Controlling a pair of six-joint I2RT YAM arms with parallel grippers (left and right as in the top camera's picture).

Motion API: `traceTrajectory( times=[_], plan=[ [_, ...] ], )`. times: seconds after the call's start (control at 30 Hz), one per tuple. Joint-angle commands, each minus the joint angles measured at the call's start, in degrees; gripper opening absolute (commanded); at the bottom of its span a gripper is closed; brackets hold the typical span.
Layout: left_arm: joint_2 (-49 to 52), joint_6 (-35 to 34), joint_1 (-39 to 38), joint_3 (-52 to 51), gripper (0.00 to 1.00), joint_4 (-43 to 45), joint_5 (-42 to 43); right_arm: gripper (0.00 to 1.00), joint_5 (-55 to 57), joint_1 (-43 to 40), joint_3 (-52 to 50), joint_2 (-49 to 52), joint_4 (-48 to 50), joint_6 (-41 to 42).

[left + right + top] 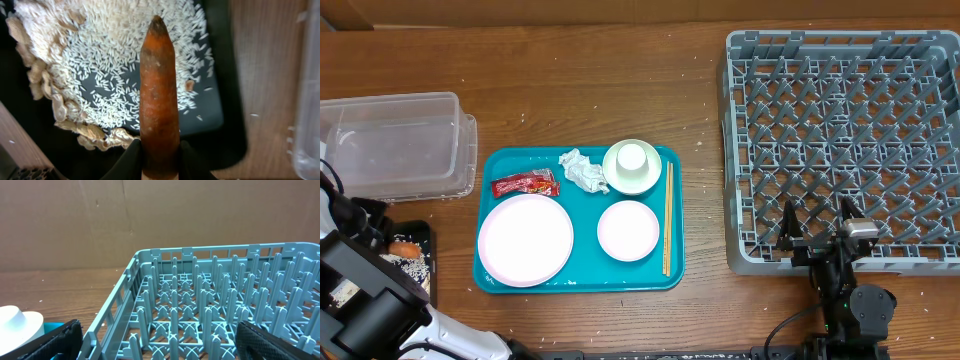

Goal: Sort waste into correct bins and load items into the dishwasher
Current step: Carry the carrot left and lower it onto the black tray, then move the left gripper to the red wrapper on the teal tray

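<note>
Carrot, orange with darker rusty mottling and a blunt pointed tip, stands up the centre of the left wrist view. The left gripper point(160, 161) is closed narrowly on its lower end, with a black finger pressed to each side. Behind the carrot lies the black tray point(222, 117), which holds a spread of whitish rice grains point(115, 65) edged at the left by tan lumpy scraps. From overhead this tray sits at the lower left of the frame, just below the clear tub point(395, 140).

On the teal tray point(585, 272) at the centre are the crumpled napkin point(583, 170), the red wrapper point(525, 184), the large plate point(525, 240), a bowl point(628, 230) and the chopsticks point(667, 220).

The right gripper point(817, 222), jaws spread wide and holding nothing, hangs at the lower edge of the grey dish rack point(845, 110), which fills the right of the frame.
</note>
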Motion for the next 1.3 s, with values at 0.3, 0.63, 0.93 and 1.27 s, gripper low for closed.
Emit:
traceTrajectory(
  times=[0.3,0.63,0.93,1.27],
  plan=[
    [0.0,-1.4,3.3,-3.0,0.17,2.3,-3.7,1.0,0.5,0.2,-0.6,-0.6,0.2,0.3],
    [0.0,-1.3,5.4,-3.0,0.3,2.0,-6.7,1.0,0.5,0.2,-0.6,-0.6,0.2,0.3],
    [-0.4,5.7,5.2,-1.2,0.3,1.4,7.4,1.0,0.5,0.2,-0.6,-0.6,0.2,0.3],
    [-10.2,15.4,1.0,2.3,0.41,0.4,30.7,1.0,0.5,0.2,-0.6,-0.6,0.2,0.3]
  ],
)
